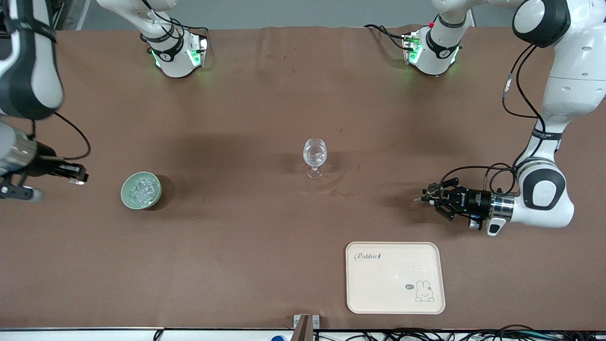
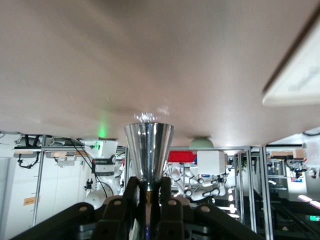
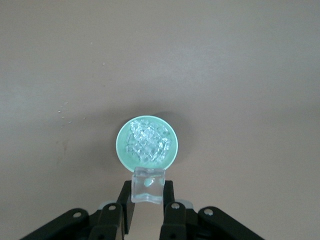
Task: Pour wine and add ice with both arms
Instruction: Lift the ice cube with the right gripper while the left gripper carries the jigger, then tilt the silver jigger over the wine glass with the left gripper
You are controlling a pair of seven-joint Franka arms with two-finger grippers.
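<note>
Closest to the front camera is a cream tray (image 1: 395, 278) with "Rabbit" in script at one corner and a little bunny drawing at the other, sitting on the brown desk (image 1: 246, 246) toward the left arm's end.

A bit farther back, the left claw (image 1: 426, 199) hangs low over the desk, clamped on a shiny metal cone-shaped cup (image 2: 149, 150). Hard to say what's in it, just a glint at the rim.

The pale green bowl (image 1: 141, 190) holds the ice (image 1: 142, 188), toward the right arm's end.

The right claw (image 1: 78, 176) is over the desk beside that bowl, pinched shut on one clear ice cube (image 3: 148, 185). Its arm is cut off by the frame edge.

Farthest back mid-desk stands the stemmed glass (image 1: 315, 157).
</note>
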